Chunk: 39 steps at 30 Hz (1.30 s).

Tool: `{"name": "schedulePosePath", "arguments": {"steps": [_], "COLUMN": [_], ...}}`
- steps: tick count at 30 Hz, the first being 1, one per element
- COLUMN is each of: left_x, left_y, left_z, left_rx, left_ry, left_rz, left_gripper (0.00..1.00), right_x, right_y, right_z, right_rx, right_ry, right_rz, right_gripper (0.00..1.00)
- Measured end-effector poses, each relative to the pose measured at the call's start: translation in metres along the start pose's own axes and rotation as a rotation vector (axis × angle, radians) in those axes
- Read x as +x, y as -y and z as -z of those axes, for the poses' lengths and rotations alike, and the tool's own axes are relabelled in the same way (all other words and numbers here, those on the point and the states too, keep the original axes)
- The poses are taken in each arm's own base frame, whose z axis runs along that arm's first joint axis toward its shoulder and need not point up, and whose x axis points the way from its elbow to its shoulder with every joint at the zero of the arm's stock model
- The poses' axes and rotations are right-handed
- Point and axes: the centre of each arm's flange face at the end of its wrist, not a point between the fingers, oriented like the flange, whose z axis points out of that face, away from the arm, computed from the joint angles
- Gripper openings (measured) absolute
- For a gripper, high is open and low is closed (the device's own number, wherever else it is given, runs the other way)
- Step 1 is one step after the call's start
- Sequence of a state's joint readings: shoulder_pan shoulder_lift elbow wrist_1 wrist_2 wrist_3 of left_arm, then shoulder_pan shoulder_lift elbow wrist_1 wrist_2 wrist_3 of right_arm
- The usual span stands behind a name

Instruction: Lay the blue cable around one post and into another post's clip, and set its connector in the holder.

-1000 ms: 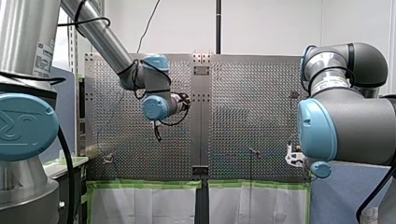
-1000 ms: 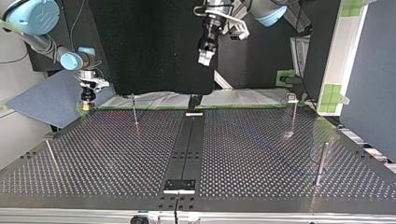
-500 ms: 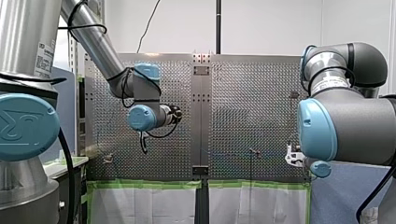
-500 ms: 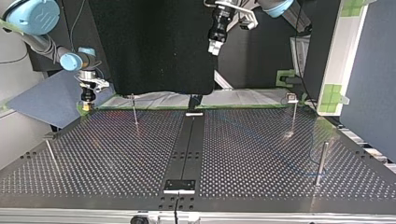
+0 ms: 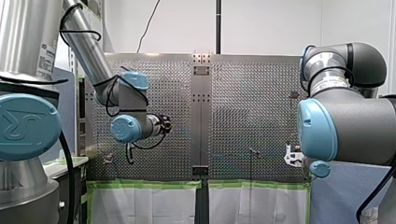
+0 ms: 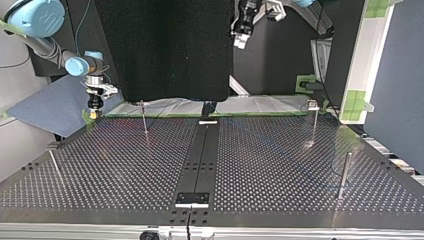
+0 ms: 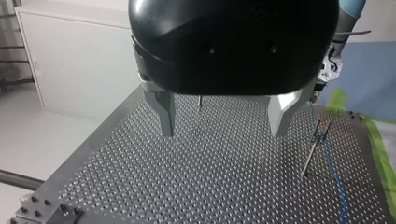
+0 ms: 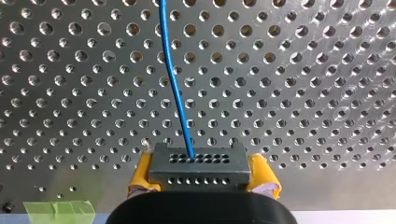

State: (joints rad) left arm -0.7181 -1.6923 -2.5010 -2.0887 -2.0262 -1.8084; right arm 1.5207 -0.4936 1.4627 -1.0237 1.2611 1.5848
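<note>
Connector (image 8: pixel 198 168) sits squeezed in my right tool (image 8: pixel 201 178), and the blue cable (image 8: pixel 175 79) runs straight ahead from it over the table (image 8: pixel 303 93). My left tool (image 7: pixel 222 125), spread apart and empty, hangs high above.

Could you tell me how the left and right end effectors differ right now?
My left end effector is open and empty; my right end effector is shut on the connector of the blue cable. The left's fingers are grey metal; the right's carry yellow pads. Both face the perforated table.
</note>
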Motion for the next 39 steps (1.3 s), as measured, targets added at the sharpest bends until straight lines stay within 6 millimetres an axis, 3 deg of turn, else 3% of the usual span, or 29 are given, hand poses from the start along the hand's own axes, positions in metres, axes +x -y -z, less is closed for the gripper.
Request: {"name": "schedulePosePath", "arguments": {"steps": [14, 29, 39], "left_x": [0.002, 0.002, 0.003], "left_y": [-0.012, -0.015, -0.014], "left_z": [0.000, -0.002, -0.002], "left_rx": [-0.016, -0.017, -0.003], "left_ry": [0.016, 0.005, -0.009], "left_rz": [0.000, -0.009, -0.013], "left_gripper": [1.00, 1.00, 1.00], "right_x": [0.005, 0.081, 0.135], "right_y": [0.000, 0.018, 0.065], "right_z": [-0.001, -0.021, -0.028], "right_rx": [0.001, 0.029, 0.032], "right_ry": [-0.001, -0.061, -0.074], "right_rz": [0.001, 0.007, -0.010], "right_gripper": [0.26, 0.26, 0.26]}}
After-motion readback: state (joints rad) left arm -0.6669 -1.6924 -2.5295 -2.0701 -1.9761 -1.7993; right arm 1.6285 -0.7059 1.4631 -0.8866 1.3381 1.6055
